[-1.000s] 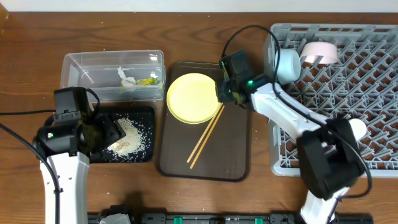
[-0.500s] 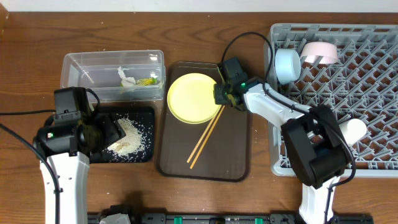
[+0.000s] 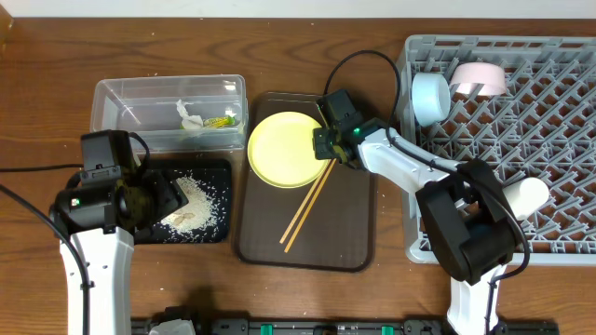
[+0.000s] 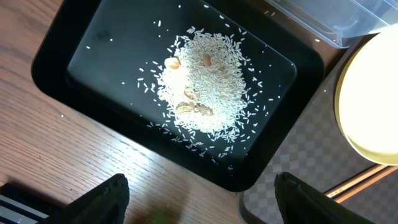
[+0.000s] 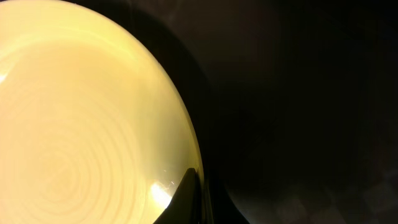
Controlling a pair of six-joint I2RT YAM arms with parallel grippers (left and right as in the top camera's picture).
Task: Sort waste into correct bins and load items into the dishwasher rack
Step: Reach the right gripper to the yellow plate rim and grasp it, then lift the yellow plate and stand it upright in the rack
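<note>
My worktop point(image 3: 307, 28) is brown wood, its grain running from the left edge to the right. A dark brown serving tray point(image 3: 349, 219) with rounded corners lies flat about midway between those two edges, its long sides running from the far edge toward the near one. My left wrist camera shows a fine checkered texture on it. A pale strip point(image 3: 233, 7) borders the far edge.

Round pale-yellow plate point(image 3: 284, 149) lies flat, wooden chopsticks point(image 3: 304, 212) slanting just beside its edge

Pale-yellow plate point(image 3: 284, 149) (faint rings), black tray point(image 3: 223, 234)
</note>
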